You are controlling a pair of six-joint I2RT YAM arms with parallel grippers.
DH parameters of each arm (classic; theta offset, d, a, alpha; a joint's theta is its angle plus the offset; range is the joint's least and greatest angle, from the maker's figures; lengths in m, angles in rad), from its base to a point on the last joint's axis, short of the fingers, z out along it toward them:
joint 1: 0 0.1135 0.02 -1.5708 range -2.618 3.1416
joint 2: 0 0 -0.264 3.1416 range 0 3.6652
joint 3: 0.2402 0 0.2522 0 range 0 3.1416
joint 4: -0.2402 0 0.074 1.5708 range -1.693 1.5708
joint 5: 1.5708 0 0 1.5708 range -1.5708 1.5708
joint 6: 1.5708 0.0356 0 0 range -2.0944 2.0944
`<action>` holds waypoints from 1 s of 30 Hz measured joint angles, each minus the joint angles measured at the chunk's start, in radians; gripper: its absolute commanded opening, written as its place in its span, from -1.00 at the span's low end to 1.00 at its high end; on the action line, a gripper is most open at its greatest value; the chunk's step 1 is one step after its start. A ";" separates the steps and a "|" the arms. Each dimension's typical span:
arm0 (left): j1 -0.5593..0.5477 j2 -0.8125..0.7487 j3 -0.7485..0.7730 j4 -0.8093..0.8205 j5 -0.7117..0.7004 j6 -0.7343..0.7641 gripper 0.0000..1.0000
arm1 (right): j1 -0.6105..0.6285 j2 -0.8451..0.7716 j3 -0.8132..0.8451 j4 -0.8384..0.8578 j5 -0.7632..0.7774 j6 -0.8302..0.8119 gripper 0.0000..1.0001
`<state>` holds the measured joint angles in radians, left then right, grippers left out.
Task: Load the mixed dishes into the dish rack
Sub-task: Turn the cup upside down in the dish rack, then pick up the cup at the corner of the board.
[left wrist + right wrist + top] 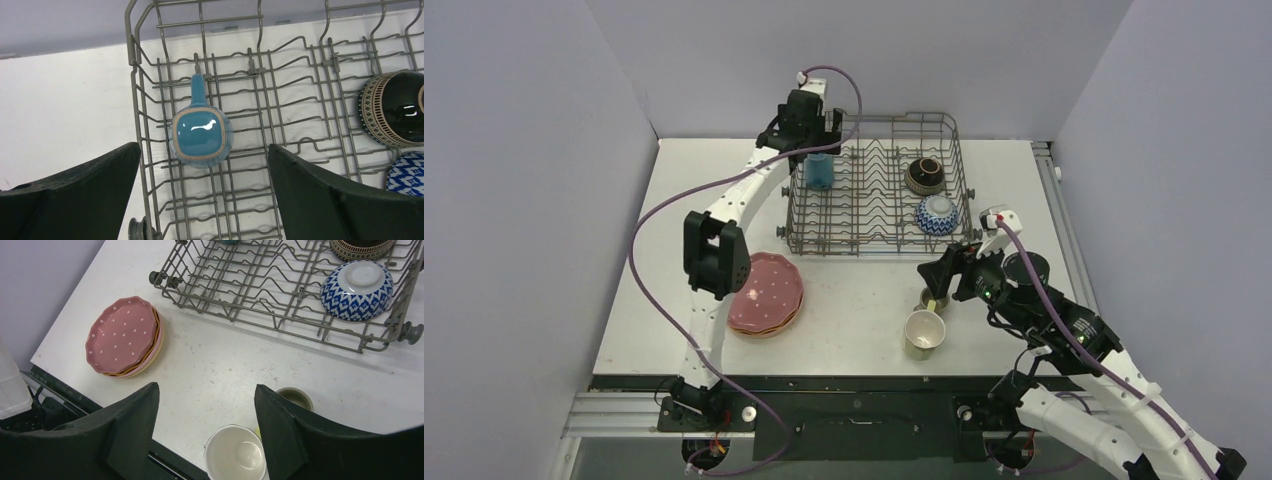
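The grey wire dish rack (874,240) stands at the back of the table. In it are a light-blue mug (819,171) at the left, a dark-brown bowl (925,176) and a blue-white patterned bowl (936,214) at the right. My left gripper (809,135) hangs open and empty above the blue mug (202,137). A stack of plates with the pink dotted plate (766,292) on top lies left of centre. My right gripper (937,278) is open and empty above the pale-yellow mug (235,453) and the small olive mug (296,398).
The rack's near rim (260,315) with small wheels faces the table's front. The table's near edge (824,372) runs just below the pale mug. Grey walls close in the left, back and right sides.
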<state>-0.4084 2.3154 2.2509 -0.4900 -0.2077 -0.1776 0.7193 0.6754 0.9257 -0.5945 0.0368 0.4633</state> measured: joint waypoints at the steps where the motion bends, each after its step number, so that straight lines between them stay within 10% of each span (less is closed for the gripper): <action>1: -0.002 -0.023 -0.019 0.009 -0.001 0.000 0.95 | 0.000 0.001 0.004 -0.008 0.004 -0.001 0.31; 30: -0.129 -0.562 -0.498 0.014 0.095 -0.054 0.95 | -0.006 0.059 0.011 -0.212 0.129 0.024 0.31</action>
<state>-0.5369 1.7535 1.7531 -0.4759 -0.1131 -0.2317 0.7128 0.7345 0.9363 -0.8062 0.1654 0.4873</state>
